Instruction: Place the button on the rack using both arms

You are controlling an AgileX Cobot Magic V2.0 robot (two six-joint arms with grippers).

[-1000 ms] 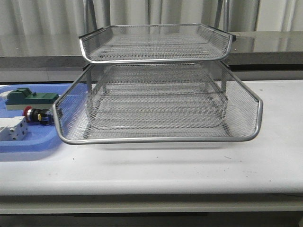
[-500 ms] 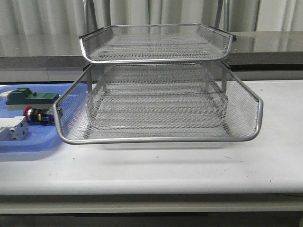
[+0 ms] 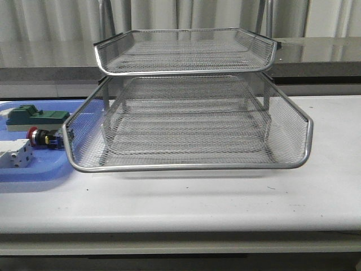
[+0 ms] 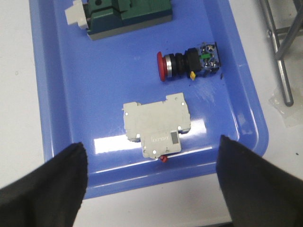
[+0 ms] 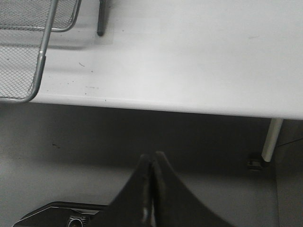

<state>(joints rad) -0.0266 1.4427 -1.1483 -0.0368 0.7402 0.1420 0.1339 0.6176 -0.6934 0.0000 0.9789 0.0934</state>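
Left claw (image 4: 151, 189) agape above red-capped button (image 4: 188, 65)

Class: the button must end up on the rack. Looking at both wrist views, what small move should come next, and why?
Probably lower the open left end effector onto the button, which lies untouched on the blue tray between the green block and white block. The right end effector is shut, off the table.

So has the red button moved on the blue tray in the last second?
No. In the front view the button sits at the same spot on the blue tray, just left of the rack's lower front corner.
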